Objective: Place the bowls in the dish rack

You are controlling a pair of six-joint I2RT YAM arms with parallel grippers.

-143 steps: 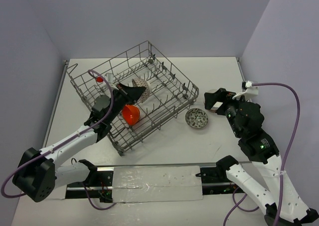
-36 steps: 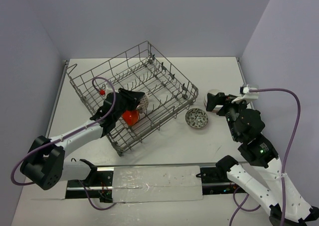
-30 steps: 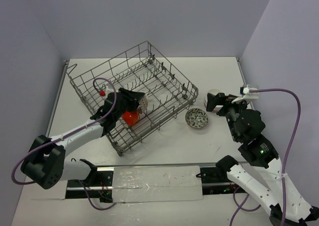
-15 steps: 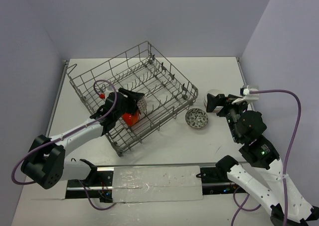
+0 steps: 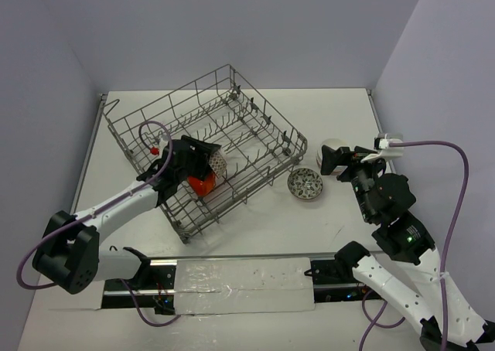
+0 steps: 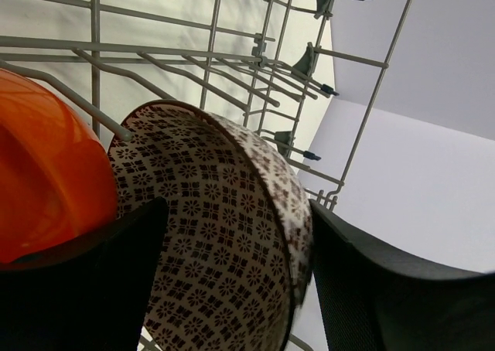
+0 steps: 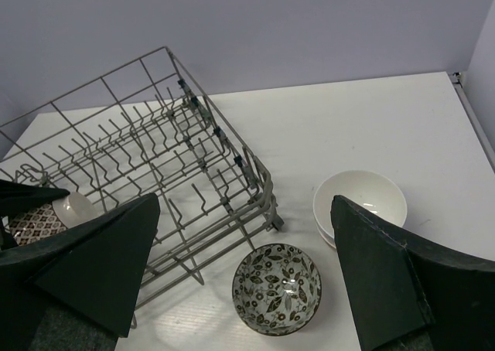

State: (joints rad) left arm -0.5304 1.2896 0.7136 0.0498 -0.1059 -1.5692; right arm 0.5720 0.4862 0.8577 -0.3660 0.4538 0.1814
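The dark-red patterned bowl (image 6: 224,243) stands on edge among the near-left tines of the dish rack (image 5: 247,127), against the orange bowl (image 6: 39,173). Our left gripper (image 6: 236,219) has its jaws spread loosely either side of it, so we should back straight out without brushing its rim. Our right gripper (image 7: 246,212) hangs wide open and empty above the floral bowl (image 7: 277,287).

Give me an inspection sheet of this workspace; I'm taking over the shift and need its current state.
Surface: white table, no spills seen.
Job's things: orange bowl and red-patterned bowl sit in the dish rack; floral-patterned bowl on the table.
Clutter: plain white bowl on the table.
Grippers: left gripper straddles the red-patterned bowl, contact unclear; right gripper open, empty.
Cables: purple cables loop off both arms.
Surroundings: lilac walls.
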